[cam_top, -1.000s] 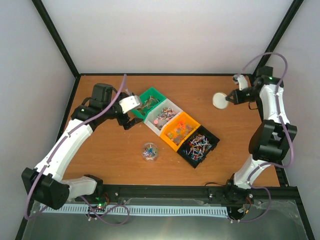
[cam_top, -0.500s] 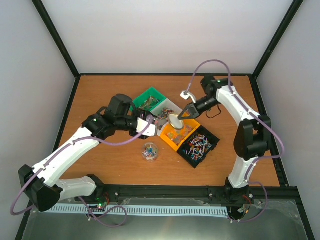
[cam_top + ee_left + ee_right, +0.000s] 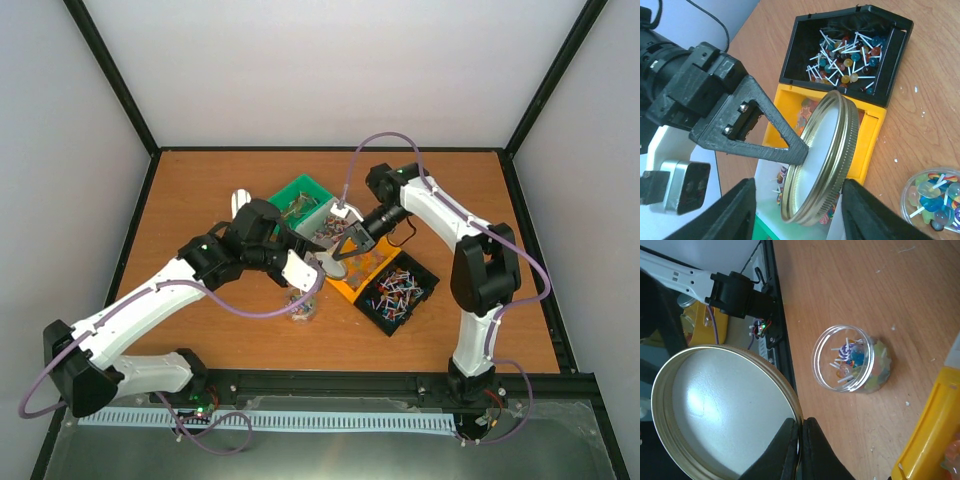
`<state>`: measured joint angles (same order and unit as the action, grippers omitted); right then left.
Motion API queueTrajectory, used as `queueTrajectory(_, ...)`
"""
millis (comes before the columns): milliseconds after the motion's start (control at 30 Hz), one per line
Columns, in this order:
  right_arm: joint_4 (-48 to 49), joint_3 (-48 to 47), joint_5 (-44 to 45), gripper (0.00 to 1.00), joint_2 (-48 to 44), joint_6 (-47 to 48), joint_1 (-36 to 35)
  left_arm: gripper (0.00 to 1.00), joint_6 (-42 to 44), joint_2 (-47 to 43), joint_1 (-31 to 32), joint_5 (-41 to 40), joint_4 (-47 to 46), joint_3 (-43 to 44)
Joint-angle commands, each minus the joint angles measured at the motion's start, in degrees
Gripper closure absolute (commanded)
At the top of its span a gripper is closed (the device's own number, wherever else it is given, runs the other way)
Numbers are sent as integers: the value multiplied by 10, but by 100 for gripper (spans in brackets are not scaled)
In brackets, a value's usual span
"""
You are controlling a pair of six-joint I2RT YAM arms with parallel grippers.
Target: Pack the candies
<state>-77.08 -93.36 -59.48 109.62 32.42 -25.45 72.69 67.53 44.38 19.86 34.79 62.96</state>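
Over the bins (image 3: 874,125), middle of the desk (image 3: 925,135): lid (image 3: 822,160) pinched at rim by right fingers (image 3: 781,455), offered for handover; left fingers (image 3: 732,212) spread around it, not gripping. Candies (image 3: 845,50) in bins and open jar (image 3: 816,357) nearby.

I see the candies (image 3: 847,55) sorted by kind: multicoloured lollipops on white sticks heaped in the black bin (image 3: 790,50), orange-mixed ones in the orange bin (image 3: 875,117), brownish-gold ones in the green bin (image 3: 305,183). More lie in 1 clear jar (image 3: 816,360) on the worktop (image 3: 850,285).
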Motion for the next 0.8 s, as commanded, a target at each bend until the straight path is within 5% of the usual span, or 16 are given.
queueTrajectory(0,-31,-24,-21,97,11,25,-11,53,39,8,7,6,2,3)
queueTrajectory(333,-47,-20,-9,96,8,40,-13,88,-6,31,7,10,41,44)
queueTrajectory(467,3,-4,10,74,-13,3,17,99,-64,44,7,10,101,73)
queueTrajectory(600,153,50,53,44,-88,-48,77,99,-170,82,-9,38,200,119)
queueTrajectory(767,236,138,62,31,-192,14,102,99,-288,114,-69,138,245,142)
